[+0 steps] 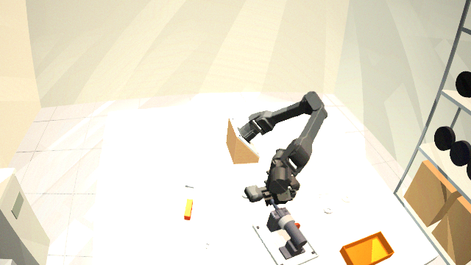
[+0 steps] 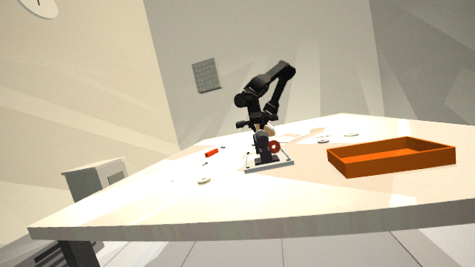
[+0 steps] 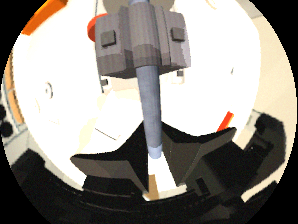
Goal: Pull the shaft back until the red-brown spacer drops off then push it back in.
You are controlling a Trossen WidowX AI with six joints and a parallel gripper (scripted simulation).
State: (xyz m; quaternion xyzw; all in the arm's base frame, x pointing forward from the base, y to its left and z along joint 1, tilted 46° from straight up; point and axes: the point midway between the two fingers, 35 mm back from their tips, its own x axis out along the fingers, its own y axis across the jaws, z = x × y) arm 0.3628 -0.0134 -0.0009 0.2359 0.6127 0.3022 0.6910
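Observation:
My gripper is shut on the free end of the blue-grey shaft. The shaft runs into the grey block of the fixture. Behind this block, a pale ring sits against a dark cylinder on a post. The red-brown spacer is off to the side of the shaft line, upright beside the fixture; what it rests on is hard to tell. The inside of the fixture is hidden.
The fixture stands on a light base plate. An orange tray lies to its right. A red-orange bar lies to the left. Pale rings lie on the table. A tan wedge stands behind.

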